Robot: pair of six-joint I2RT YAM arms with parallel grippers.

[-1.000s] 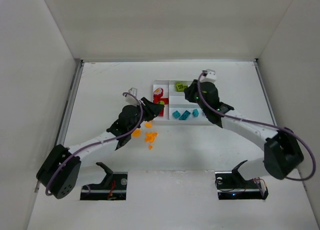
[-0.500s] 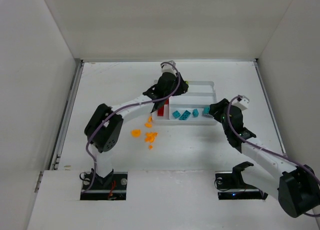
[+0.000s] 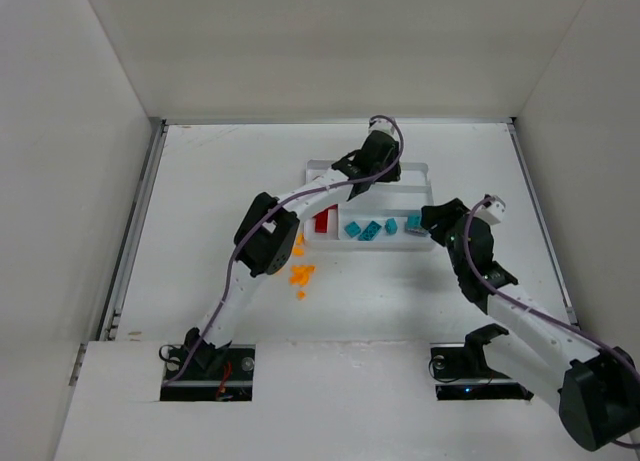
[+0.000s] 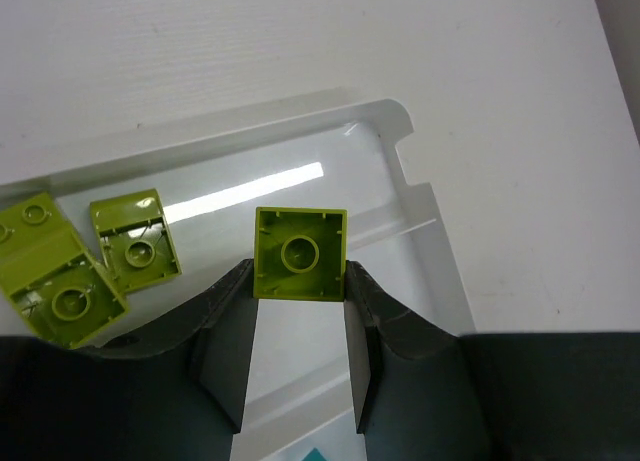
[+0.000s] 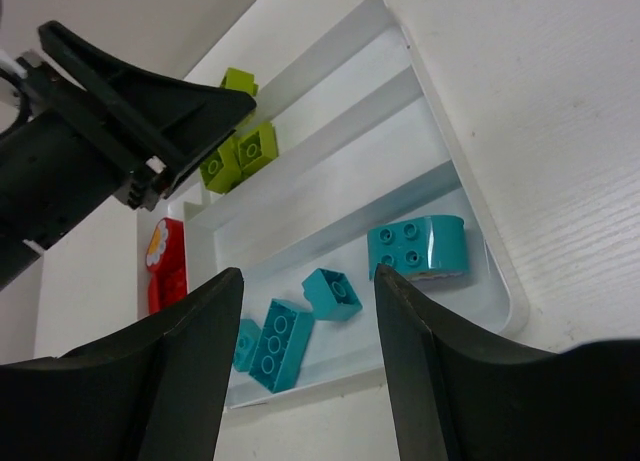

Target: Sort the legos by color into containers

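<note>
**Current state.** The left end effector (image 4: 298,277) is closed on one lime green lego (image 4: 300,253), clamping it by two opposite side walls with the hollow underside facing the wrist camera. The brick hangs above the far long section of the white tray (image 4: 402,133). Two other green legos (image 4: 135,243) lie in that section. The right end effector (image 5: 305,281) is open and holds nothing. It sits just beside the tray's near right corner.

**Hazards.**
- Only the fingertips bear on the held brick. It can pivot or slip out early.
- The brick appears to sit above the tray floor, not on it. A release from there can bounce it over the divider (image 4: 415,219) into the next section, or over the outer rim.
- A fingertip that catches the rim or divider on the way down can shift the whole tray.

**Surroundings.**
- The teal legos (image 5: 415,246) lie in the near long section.
- A red lego (image 3: 322,221) lies in the tall narrow section.
- The orange legos (image 3: 300,274) lie loose on the surface (image 3: 200,181) near the tray's left end, not yet sorted.

**Obstructions.** The left arm stretches across the tray's left end and passes beside the orange group. Both end effectors work around one tray, so a crossing reach risks contact.
</note>
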